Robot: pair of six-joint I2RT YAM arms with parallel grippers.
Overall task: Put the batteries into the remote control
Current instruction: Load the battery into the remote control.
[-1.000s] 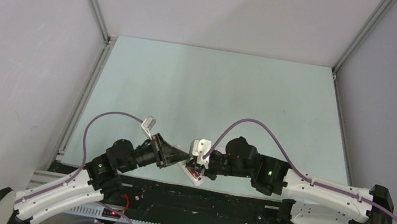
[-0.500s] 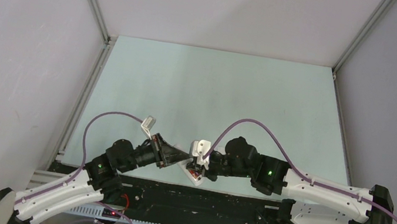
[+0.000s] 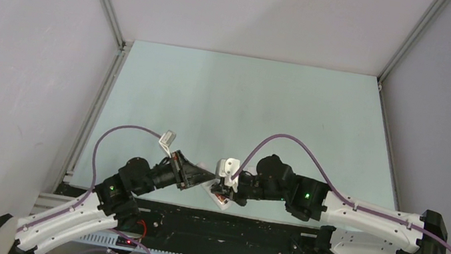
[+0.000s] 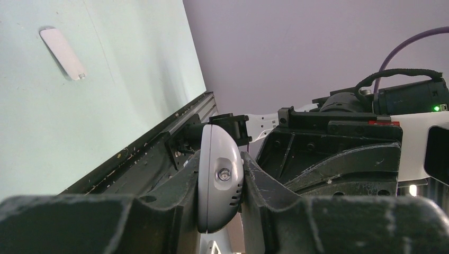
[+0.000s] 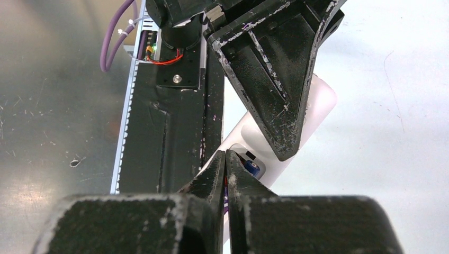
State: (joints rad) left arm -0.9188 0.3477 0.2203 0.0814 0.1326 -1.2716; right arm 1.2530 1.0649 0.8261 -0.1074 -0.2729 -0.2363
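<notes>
Presently in view: both arms meet low over the near edge of the worktop (image 3: pixel 246 103).
Left claw (image 4: pixel 220 164): closed on the remote control (image 4: pixel 217 206), one finger on each broad face.
Remote control, position: held clear of the worktop and tilted, just beyond the black rail (image 5: pixel 174 121); in the right wrist view its open battery bay (image 5: pixel 244 154) faces the camera.
Left claw finger, right wrist view: a scuffed black wedge (image 5: pixel 275 74) lies across the remote's white body.
Right claw (image 5: pixel 225 156): fingers pressed together, tips at the rim of the battery bay. A thin reddish sliver shows in the seam between them; what it is I cannot tell.
Dark blue battery (image 5: pixel 253 168): sits inside the bay, just beside the right claw's tips.
Cover plate (image 4: pixel 62 53): a small white plate lies flat on the worktop, well apart from both claws.
Surroundings: scratched metal plate (image 5: pixel 53 106) on the near side of the rail.
</notes>
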